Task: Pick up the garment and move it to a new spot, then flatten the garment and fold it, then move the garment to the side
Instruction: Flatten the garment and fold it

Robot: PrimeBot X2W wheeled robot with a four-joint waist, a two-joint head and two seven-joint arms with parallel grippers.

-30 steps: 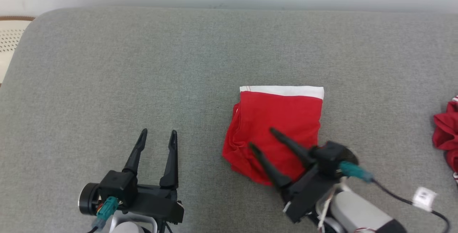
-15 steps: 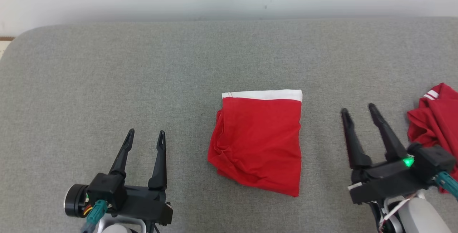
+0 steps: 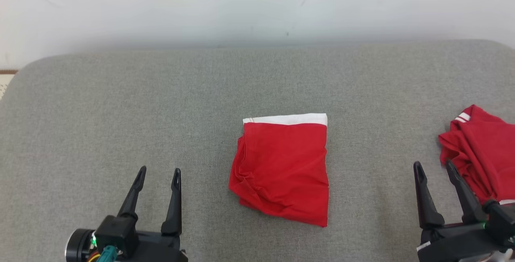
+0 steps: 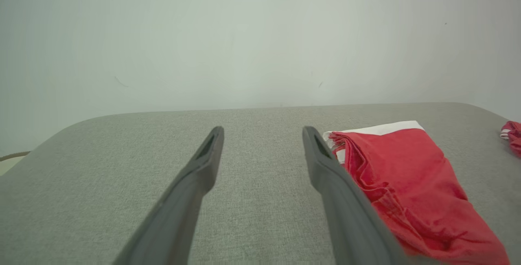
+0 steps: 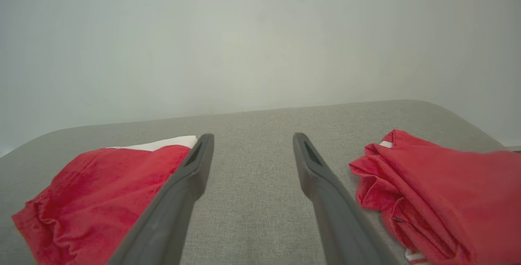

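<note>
A folded red garment (image 3: 283, 167) with a white band along its far edge lies in the middle of the grey cushion (image 3: 161, 105). It shows at the right in the left wrist view (image 4: 403, 183) and at the left in the right wrist view (image 5: 97, 193). My left gripper (image 3: 159, 172) stands open at the lower left, well clear of the garment. My right gripper (image 3: 434, 166) stands open at the lower right, between the folded garment and another red cloth. Nothing is between either pair of fingers (image 4: 260, 134) (image 5: 250, 141).
A second red garment (image 3: 478, 153) with white stripes lies crumpled at the cushion's right edge, close to my right fingers (image 5: 443, 187). A pale wall (image 3: 257, 4) runs behind the cushion. The cushion's left corner is rounded, with a bit of a pale, brown-rimmed object beyond it.
My right gripper has drawn back off the folded garment to the lower right, still open. The camera has shifted, bringing more wall and the second red garment into the picture.
</note>
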